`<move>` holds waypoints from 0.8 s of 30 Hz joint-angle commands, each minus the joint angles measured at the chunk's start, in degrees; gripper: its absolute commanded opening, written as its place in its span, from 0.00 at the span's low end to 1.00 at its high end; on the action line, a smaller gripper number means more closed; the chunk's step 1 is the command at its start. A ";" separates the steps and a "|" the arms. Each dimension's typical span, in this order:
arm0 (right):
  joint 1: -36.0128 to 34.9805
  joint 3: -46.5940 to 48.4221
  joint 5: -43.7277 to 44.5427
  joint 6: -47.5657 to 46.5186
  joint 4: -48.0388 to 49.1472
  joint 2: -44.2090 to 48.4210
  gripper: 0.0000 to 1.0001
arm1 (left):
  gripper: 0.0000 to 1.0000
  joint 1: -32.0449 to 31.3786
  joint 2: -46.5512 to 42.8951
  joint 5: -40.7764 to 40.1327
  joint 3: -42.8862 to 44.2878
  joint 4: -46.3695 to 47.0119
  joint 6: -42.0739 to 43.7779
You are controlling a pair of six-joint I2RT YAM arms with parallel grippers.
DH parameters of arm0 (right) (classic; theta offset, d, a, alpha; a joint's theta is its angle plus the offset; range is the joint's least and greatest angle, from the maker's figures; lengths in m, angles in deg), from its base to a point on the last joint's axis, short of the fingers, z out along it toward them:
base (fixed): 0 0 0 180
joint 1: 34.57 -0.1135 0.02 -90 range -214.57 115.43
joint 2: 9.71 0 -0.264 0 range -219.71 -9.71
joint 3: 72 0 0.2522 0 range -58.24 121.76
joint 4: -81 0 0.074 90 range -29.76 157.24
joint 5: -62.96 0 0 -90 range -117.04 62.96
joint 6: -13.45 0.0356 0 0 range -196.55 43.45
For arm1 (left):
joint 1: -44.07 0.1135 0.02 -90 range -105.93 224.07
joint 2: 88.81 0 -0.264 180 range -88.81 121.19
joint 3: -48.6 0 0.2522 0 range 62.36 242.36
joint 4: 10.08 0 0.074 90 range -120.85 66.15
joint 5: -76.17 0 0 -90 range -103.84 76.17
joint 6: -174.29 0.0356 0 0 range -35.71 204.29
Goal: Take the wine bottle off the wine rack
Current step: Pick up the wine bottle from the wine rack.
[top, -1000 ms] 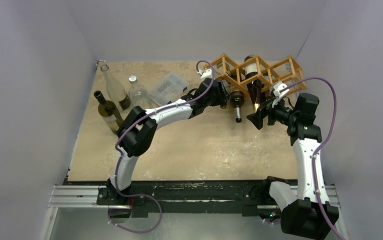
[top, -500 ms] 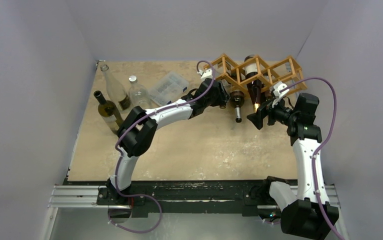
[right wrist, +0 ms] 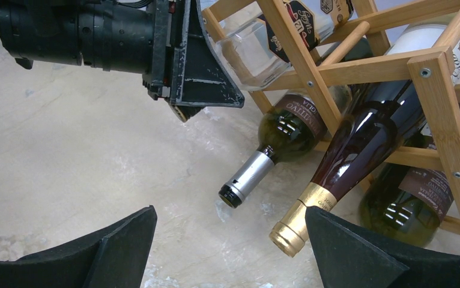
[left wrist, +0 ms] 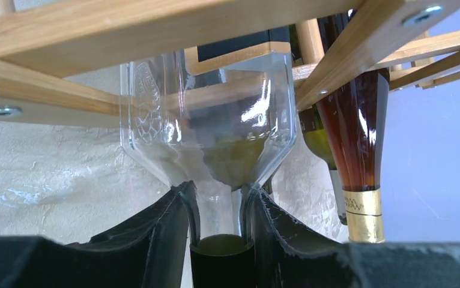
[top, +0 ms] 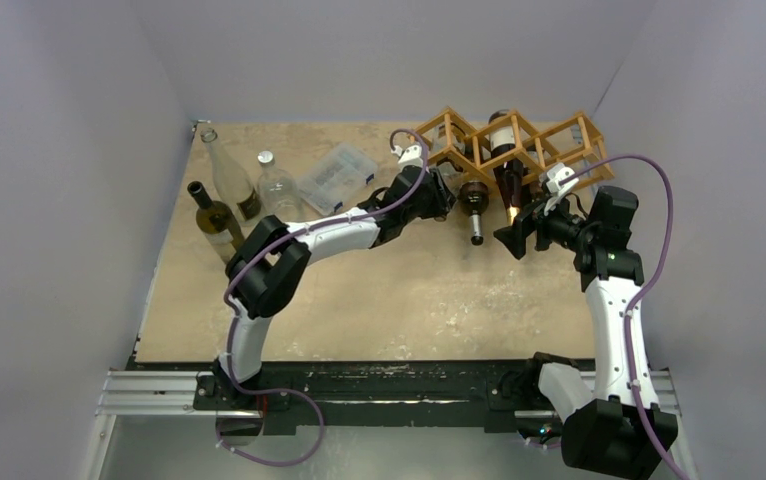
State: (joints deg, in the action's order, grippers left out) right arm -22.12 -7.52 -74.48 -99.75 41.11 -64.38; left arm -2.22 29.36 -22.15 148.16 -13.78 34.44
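Left arm's fingers (left wrist: 167, 231) sat narrow on the neck of a clear wine bottle (left wrist: 209, 114), one pad against the glass on each side, just below the shoulder and above a dark capsule at the mouth. The bottle lay in a cell toward the left end of the wine rack (top: 519, 135), at the far side of the bench (top: 409, 290), base deep in the lattice and neck poking out toward the arms. Right arm's fingers (right wrist: 113, 246) were spread wide and held nothing, hovering over the bench near a dark amber bottle (right wrist: 360, 144) w/ gold foil and a green bottle (right wrist: 287, 129) w/ a silver capsule, both also racked. The glass would prob. handle as stiff, smooth and breakable. It looked mostly empty, so likely light, though a yellowish patch at the shoulder could be liquid or the green bottle showing through; cannot tell which. The neck seemed the right hold, since the flare of the shoulder and the capsule lip would check any slip along it. W/ the body hanging off that one grip, the bottle would want to droop. A straight pull along the cell looked safest, esp. w/ wooden rods and neighbours close by.
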 commanded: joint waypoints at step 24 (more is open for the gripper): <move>0.16 -0.35 0.42 -0.62 1.25 1.41 0.99 | 0.00 -0.85 -12.94 -0.54 -10.73 8.77 6.38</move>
State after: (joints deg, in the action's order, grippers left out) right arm -22.12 -7.70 -74.45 -99.77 41.15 -64.32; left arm -2.85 21.56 -22.15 138.19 -11.20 37.22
